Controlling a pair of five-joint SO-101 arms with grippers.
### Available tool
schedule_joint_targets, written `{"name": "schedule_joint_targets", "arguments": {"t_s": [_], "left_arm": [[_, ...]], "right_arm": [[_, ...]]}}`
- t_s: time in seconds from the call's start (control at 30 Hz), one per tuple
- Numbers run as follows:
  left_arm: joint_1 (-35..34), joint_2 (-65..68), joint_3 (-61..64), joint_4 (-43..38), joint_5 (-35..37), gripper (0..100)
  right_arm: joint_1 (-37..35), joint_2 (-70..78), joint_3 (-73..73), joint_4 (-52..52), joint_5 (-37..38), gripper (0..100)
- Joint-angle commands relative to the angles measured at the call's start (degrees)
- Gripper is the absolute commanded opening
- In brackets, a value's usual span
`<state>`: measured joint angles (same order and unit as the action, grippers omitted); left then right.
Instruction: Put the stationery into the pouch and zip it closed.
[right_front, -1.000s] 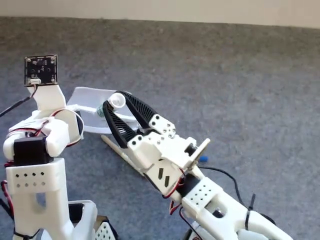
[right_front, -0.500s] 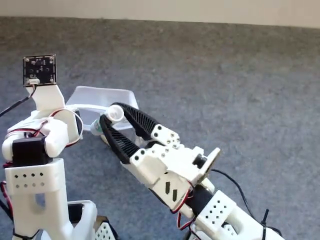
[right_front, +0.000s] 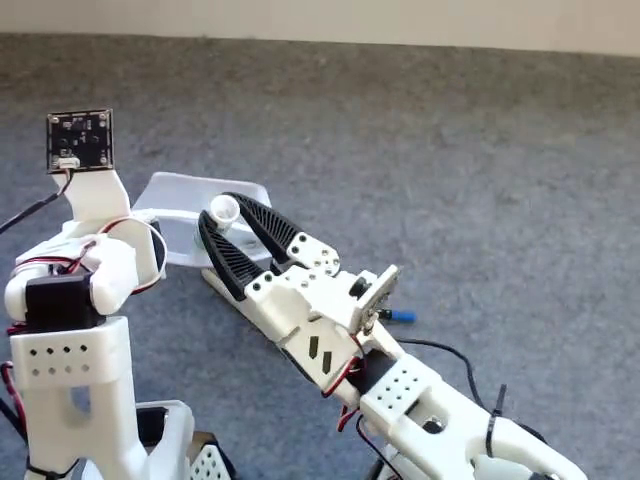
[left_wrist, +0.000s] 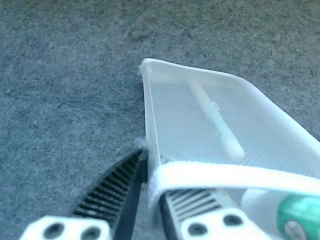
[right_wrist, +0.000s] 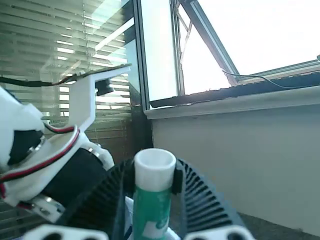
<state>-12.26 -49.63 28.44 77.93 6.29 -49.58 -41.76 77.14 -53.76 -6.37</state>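
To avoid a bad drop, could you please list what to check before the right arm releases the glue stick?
1. Right gripper shut on glue stick: ok.
2. Left gripper pinching the pouch rim, mouth open: ok.
3. Glue stick at the pouch mouth: ok.
4. Glue stick's lower end inside the pouch: cannot tell.
5. Room inside beside the white pen: ok.
6. All stationery packed: not ok; a pencil and a blue-tipped item lie on the table.

pouch (left_wrist: 175, 115) mouth: left gripper (left_wrist: 146, 159) on rim | far carpet (right_front: 480, 150): open
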Motion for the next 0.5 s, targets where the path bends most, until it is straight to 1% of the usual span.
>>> {"name": "schedule_joint_targets", "arguments": {"t_s": [0.0, 0.13, 0.37, 0.47], "left_arm": [[0.13, -1.54, -1.19, -0.26, -0.18, 1], [0.13, -1.54, -1.19, -0.26, -0.18, 1], [0.13, -1.54, -1.19, -0.35, -0.18, 1], [0.13, -1.54, -1.19, -0.35, -0.18, 1]], "right_arm": [[1.27, 1.63, -1.19, -3.03, 0.26, 0.5], [0.84, 2.95, -1.01, -3.03, 0.09, 0.5], [-4.35, 5.49, -0.75, -3.12, 0.35, 0.5], [-4.35, 6.81, -0.75, -3.12, 0.35, 0.5]]}}
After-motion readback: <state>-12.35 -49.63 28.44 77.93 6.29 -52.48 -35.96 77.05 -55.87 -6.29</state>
